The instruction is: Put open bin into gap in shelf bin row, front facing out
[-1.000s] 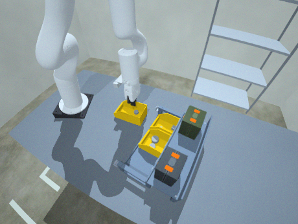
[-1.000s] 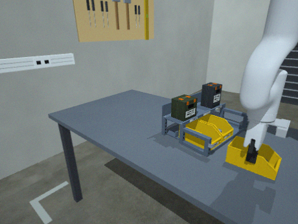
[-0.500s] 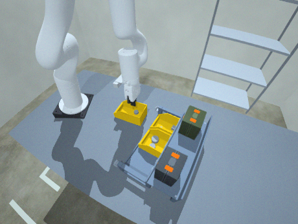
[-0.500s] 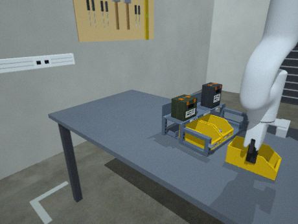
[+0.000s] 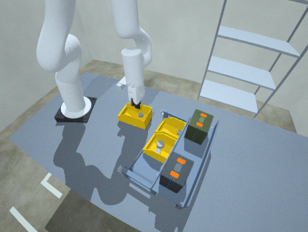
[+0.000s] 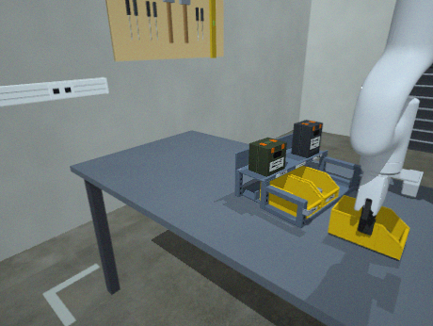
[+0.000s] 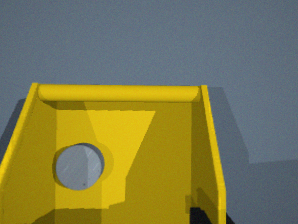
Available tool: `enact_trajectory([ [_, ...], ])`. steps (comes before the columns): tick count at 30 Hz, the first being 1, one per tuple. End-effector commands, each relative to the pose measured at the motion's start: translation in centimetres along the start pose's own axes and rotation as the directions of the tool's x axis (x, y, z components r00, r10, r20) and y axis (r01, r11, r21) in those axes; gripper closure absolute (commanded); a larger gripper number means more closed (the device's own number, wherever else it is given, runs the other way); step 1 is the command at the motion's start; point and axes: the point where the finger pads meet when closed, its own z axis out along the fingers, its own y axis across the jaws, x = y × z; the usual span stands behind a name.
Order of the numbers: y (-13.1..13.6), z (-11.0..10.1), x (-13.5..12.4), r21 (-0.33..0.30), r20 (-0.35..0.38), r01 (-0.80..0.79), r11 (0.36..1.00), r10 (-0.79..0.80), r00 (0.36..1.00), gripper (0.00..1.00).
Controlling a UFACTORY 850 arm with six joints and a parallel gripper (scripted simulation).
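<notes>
Clock directions as in the top view, twelve at its upper edge. One grey table. At nine o'clock from the loose bin, one white arm on one black base plate: raised high, bent over, last length dropping nearly straight down to the bin. At one o'clock, beyond the table, one rack, with three boards in full sight. On the table, one low shelf.

Three yellow bins in all: two side by side in the shelf, and one loose bin, upright, held just above the table, apart from the shelf at about ten o'clock. Gap in the row at the seven o'clock end. On the upper board, two boxes: green box at one o'clock, dark box at six.

One gripper, pointing down, fingers clamped on the loose bin's side wall at twelve o'clock. Inside that bin, one round grey part visible.
</notes>
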Motion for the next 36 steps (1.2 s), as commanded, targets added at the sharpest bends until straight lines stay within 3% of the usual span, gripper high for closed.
enact_trajectory([
  [1, 0.0, -0.2, -0.1, 0.002, 0.0, 0.0, 1.0, 0.0, 1.0, 1.0],
  [25, 0.0, -1.1, 0.0, 0.002, 0.0, 0.0, 1.0, 0.0, 1.0, 1.0],
  [30, 0.0, -2.6, -0.1, 0.002, 0.0, 0.0, 1.0, 0.0, 1.0, 1.0],
  [36, 0.0, -2.6, -0.1, 0.002, 0.0, 0.0, 1.0, 0.0, 1.0, 1.0],
])
